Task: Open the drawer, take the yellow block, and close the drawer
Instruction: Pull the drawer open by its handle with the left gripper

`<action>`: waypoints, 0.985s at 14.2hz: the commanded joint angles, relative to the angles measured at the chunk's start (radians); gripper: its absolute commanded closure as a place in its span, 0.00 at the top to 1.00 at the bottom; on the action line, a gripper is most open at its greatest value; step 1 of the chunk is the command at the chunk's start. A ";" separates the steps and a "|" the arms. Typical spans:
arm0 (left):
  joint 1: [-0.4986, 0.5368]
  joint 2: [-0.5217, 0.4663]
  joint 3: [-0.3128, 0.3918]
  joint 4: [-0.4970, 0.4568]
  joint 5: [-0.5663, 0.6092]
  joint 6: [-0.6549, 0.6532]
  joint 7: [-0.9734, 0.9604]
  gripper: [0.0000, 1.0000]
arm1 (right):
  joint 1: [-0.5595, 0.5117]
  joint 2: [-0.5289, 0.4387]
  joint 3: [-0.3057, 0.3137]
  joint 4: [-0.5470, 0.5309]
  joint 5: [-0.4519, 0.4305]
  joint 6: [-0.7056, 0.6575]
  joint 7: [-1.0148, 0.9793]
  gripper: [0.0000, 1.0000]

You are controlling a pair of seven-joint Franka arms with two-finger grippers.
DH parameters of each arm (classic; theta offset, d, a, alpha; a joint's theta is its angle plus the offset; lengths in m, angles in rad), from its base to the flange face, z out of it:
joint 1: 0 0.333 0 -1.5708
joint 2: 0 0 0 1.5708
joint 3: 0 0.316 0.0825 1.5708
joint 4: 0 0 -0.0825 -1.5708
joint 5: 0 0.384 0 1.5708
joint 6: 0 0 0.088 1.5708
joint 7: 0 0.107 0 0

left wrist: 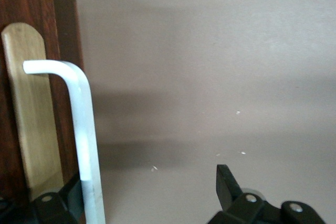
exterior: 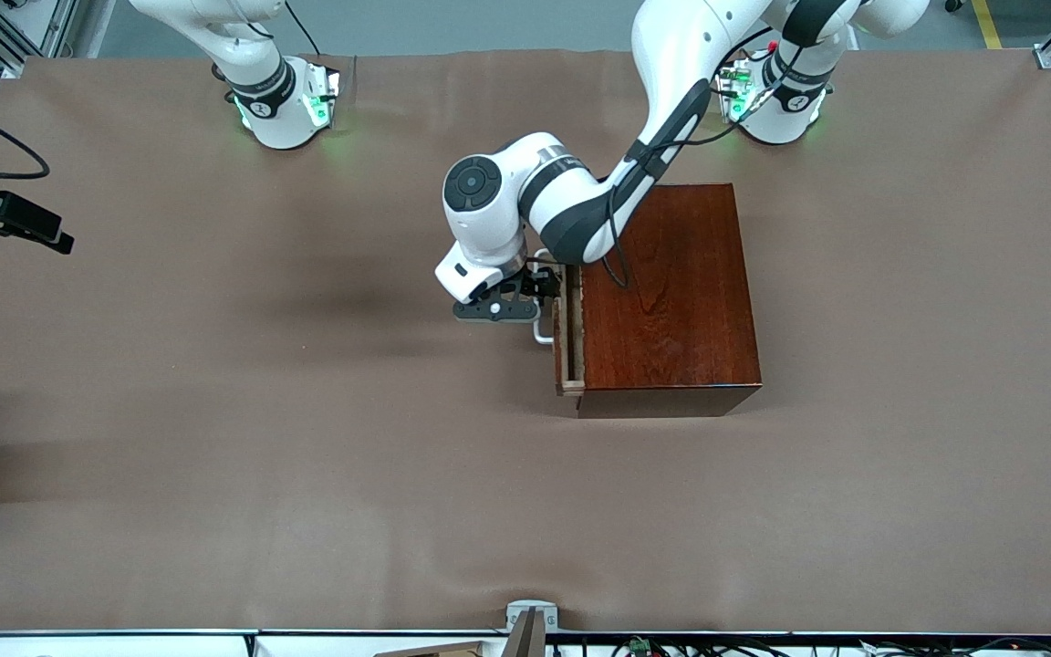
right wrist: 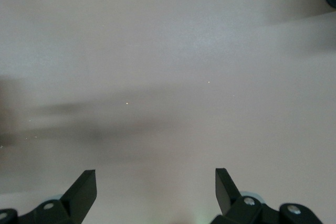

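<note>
- Fingers on the left gripper are spread wide, with the white handle sitting in the gap between them; one finger is right up against the bar, the other well apart from it, so nothing is actually clamped
- right gripper has its fingers released too, hanging over bare brown tabletop; in the front view that arm's base and gripper show, so it's just waiting
- drawer is pulled out a crack from the wooden box; you can see a thin strip of the pale wood inside along the box's face that looks toward the right arm's end of the table
- yellow block doesn't show in any view; can't tell where it is
- box is glossy dark red-brown, sits on the table toward the left arm's end, close to that arm's base; the left arm reaches over its top and bends down in front of the drawer
- table is covered in a plain brown sheet, a bit creased, with soft arm shadows on it
- round the edges: the black right gripper and a cable at the right arm's end, metal frame rails at the corners, grey floor with a yellow line past the bases
</note>
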 commanded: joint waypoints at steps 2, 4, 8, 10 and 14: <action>-0.009 0.024 0.001 0.022 -0.032 0.077 -0.015 1.00 | -0.002 0.003 0.002 0.007 0.018 -0.003 0.011 1.00; -0.009 0.026 0.000 0.022 -0.037 0.104 -0.013 1.00 | -0.002 0.006 0.002 0.009 0.018 -0.001 0.011 1.00; -0.018 0.021 0.000 0.022 -0.049 0.101 -0.015 1.00 | -0.002 0.012 0.002 0.009 0.018 0.002 0.011 1.00; -0.018 0.020 -0.002 0.022 -0.051 0.083 -0.015 1.00 | -0.002 0.012 0.002 0.012 0.018 0.002 0.011 1.00; -0.026 0.017 -0.012 0.027 -0.052 0.083 -0.015 1.00 | -0.004 0.014 0.002 0.018 0.022 0.009 0.011 1.00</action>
